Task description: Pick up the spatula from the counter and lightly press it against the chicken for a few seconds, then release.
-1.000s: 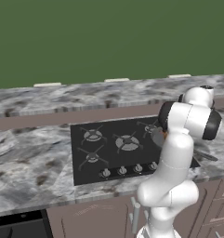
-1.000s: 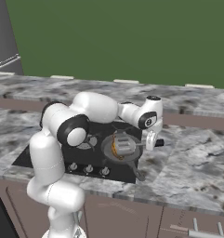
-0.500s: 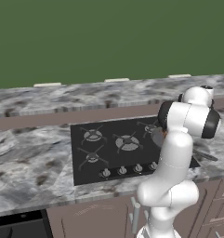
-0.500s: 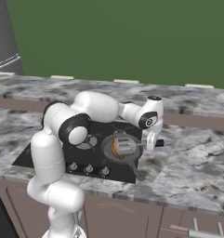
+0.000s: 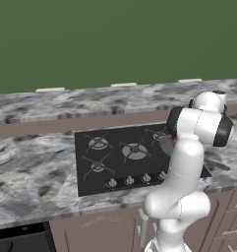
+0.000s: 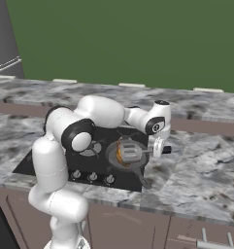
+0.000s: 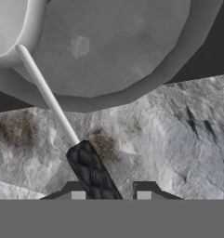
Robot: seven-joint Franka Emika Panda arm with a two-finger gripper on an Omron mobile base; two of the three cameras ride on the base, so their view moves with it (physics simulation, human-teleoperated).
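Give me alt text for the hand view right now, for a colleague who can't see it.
The jaws grip the ribbed black handle of a spatula, whose thin pale shaft runs up-left to a pale blade over a round grey frying pan. Mottled grey stone counter lies beneath the handle.

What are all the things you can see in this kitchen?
spatula: one, pale blade with dark handle, over the pan
chicken: one piece, orange-brown, in the pan under the blade
pan: one, grey, on the cooktop's front right
cooktop: one, black, set in the counter
counter: one, grey marble
cabinets: brown, under the counter
gripper: one, closed on the spatula's handle
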